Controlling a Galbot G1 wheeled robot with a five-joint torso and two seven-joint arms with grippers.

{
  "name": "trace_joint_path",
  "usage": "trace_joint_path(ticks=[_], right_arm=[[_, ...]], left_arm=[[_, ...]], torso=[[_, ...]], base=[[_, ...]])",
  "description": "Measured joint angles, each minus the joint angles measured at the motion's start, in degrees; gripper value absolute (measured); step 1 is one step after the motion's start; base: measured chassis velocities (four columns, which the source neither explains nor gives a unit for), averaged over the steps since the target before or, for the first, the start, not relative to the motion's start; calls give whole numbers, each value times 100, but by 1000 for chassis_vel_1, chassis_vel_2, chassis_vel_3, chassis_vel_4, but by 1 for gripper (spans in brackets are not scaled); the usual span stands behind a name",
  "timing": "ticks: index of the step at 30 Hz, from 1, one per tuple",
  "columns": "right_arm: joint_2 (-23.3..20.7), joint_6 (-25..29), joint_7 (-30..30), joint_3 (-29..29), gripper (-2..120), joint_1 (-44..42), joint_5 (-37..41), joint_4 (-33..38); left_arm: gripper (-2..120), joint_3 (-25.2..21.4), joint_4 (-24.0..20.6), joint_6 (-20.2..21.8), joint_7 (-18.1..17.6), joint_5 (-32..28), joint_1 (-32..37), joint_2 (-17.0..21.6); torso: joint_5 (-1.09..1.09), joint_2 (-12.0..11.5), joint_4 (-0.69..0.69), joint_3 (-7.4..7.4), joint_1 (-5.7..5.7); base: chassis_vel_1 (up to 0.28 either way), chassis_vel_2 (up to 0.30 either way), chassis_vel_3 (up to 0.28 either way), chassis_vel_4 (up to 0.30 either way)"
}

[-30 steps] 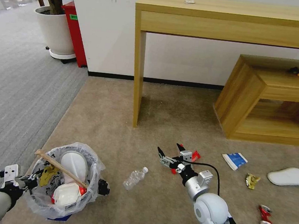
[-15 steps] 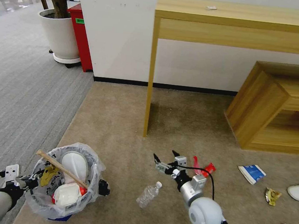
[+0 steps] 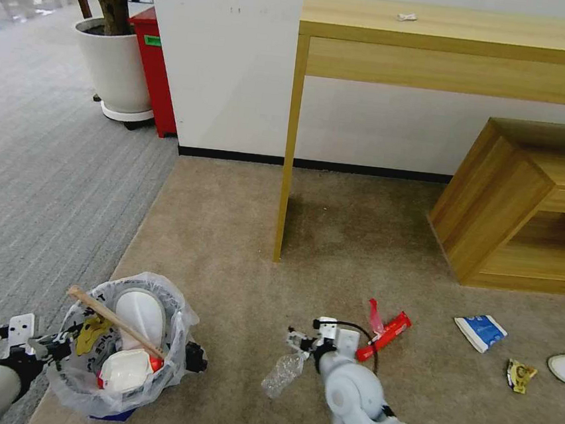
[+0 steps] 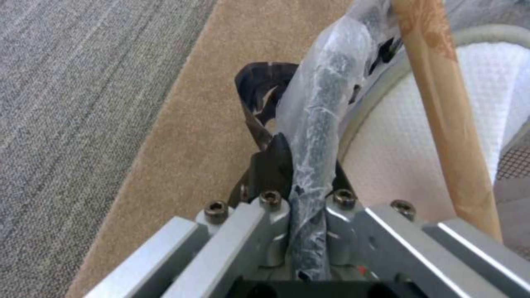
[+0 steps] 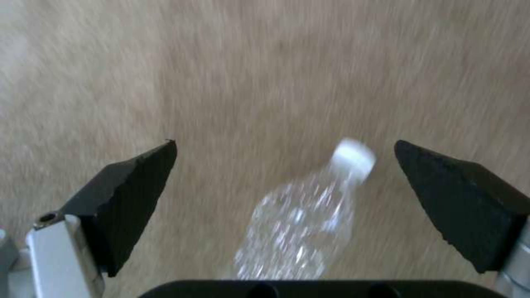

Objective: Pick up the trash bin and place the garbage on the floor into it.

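Beige floor [image 3: 227, 233]: left claw [image 4: 301, 174] grips the part-filled trash bin [image 3: 171, 361]; right claw [image 5: 284, 198], open, hovers over the clear bottle [image 5: 301, 227]; several litter pieces remain.

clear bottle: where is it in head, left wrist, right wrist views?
Head: bottle on the carpet, under the right gripper, right of the bin.
Left wrist: not in it.
Right wrist: bottle between the open fingers, cap outward.
Shared landmark: beige carpet.
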Motion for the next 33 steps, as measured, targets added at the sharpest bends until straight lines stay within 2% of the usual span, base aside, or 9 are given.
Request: trace_joint_path(ticks=[2,4,10,22,28,33], right_arm=[[119,-119,563,-99,100,63,557,-54],[156,-174,743,-115,100,67,760,-95],[270,-203,875,-104,100,104,1059,-506],[681,-121,553,-82,100,540,938,-1674],[809,-41,93,-48,100,654,558,-1951],[886,-50,30,-40,100,731,574,-2077]], left_arm=[[1,11,-5,0,-3,2,0,-1],[1,12,-6,0,-5,6,3,-8],[1,40,-4,0,-12,24,-3,-18],[1,87,-70,0,-29,58,-13,-27],[1,63,-90,0,-32,58,5,-32],[1,61,-111,1,-44,58,0,-41]], torso=[[1,0,0,0,0],[1,0,0,0,0],[0,0,-1,0,0],[1,0,-1,0,0],[0,0,-1,0,0],[0,0,-1,0,0]], base=[[0,0,0,0],[0,0,0,0],[0,0,0,0],[0,0,0,0],[0,0,0,0],[0,0,0,0]])
